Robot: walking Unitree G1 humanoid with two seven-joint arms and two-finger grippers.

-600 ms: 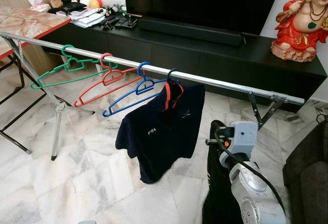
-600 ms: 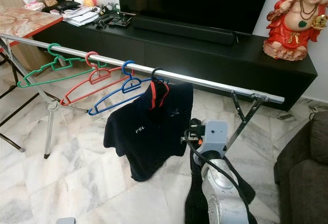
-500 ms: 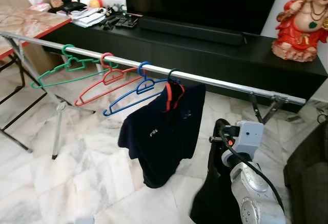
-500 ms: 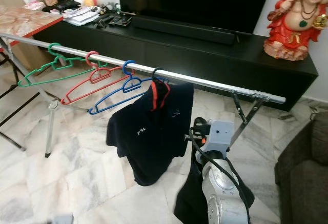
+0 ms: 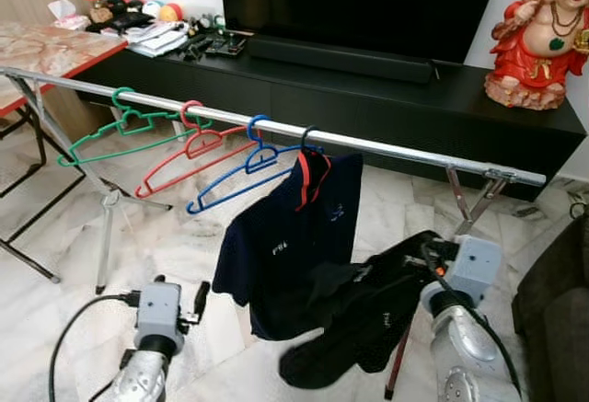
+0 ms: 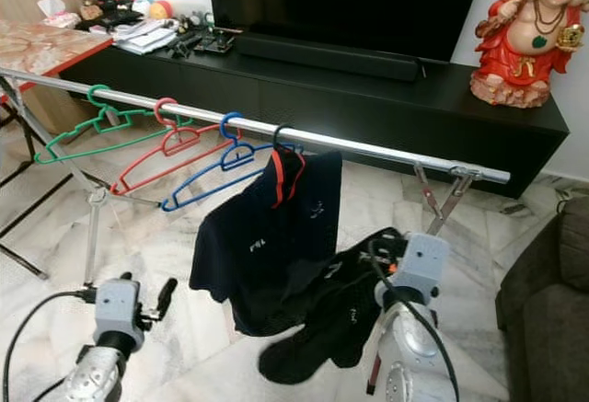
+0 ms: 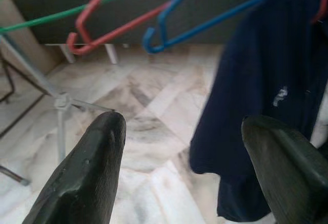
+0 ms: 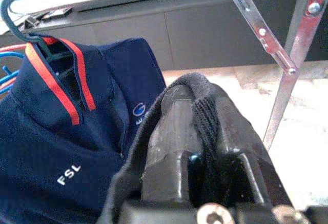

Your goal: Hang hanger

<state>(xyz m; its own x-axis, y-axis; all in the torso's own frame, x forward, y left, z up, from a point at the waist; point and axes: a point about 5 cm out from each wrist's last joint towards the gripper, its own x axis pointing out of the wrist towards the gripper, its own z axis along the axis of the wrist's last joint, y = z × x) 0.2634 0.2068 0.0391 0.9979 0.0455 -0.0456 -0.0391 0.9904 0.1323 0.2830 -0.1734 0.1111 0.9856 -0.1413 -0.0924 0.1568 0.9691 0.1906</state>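
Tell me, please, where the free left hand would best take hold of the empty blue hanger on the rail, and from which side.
Probably the blue hanger's neck, just under its hook on the rail. The left hand sits low in front with fingers open, so rise from below on the robot's side. The hanger's arms slope down leftward; the polo shirt crowds its right.

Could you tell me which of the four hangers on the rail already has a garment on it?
The dark hanger, the rightmost of the four on the rail, carries a navy polo shirt. The green, red and blue hangers hang bare.
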